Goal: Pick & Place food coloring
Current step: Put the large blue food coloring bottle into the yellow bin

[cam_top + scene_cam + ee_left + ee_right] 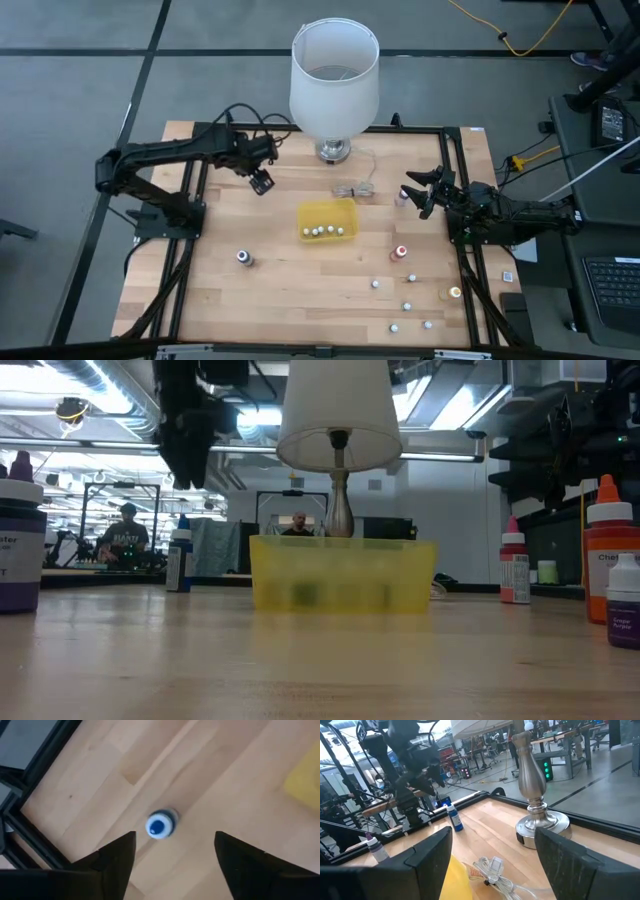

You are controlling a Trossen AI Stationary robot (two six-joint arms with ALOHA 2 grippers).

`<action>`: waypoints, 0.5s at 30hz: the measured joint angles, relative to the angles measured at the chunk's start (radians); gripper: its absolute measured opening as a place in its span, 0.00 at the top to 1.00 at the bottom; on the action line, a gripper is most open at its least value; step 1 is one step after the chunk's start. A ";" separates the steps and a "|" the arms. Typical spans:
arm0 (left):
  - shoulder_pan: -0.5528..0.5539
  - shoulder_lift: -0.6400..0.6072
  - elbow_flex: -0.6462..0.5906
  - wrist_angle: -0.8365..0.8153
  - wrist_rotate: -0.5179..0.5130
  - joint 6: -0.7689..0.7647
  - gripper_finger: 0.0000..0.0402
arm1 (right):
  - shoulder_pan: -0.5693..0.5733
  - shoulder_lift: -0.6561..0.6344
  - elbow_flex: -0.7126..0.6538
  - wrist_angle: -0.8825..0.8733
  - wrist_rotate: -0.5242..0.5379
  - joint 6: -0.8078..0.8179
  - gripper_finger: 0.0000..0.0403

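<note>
Because the blue-topped bottle (160, 825) stands upright on its own toward the left side of the table (300, 290), it is lined up from straight above by the left gripper (175, 837). That gripper's fingers are spread wide, with bare wood on each side of the cap; nothing is pinched, and the bottle is not touched. Such an approach is judged to suit a small round cap, since the fingers can be lowered past it on both sides. The yellow tray (325, 208) is set at the middle of the table, within reach of both arms, and a few bottles (325, 231) are already lying in it, so it is taken to be the place for the rest. The right gripper (492, 830) is held near the right edge, level with the tray. It is also spread and empty, and is pointed across the table toward the lamp (334, 75) at the far edge. It appears to be waiting clear of the other arm's path. Most of the remaining bottles (407, 306) are scattered toward the near right corner, with a red-topped one (400, 252) closer to the tray. A single bottle (243, 258) is left apart near the left side. The task is judged to be less than half done. A risk is seen that so light a bottle could be tipped if a finger were brought down on its cap.
</note>
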 joint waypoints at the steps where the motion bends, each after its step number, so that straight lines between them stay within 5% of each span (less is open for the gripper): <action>1: 0.012 0.000 -0.006 0.009 -0.002 -0.001 0.31 | 0.000 0.000 0.000 0.000 0.000 0.000 0.30; 7: 0.083 0.015 -0.044 0.072 0.010 -0.026 0.20 | 0.000 0.000 0.000 0.000 0.000 0.000 0.30; 15: 0.116 0.031 -0.127 0.099 0.042 -0.088 0.18 | 0.000 0.000 0.000 0.000 0.000 0.000 0.30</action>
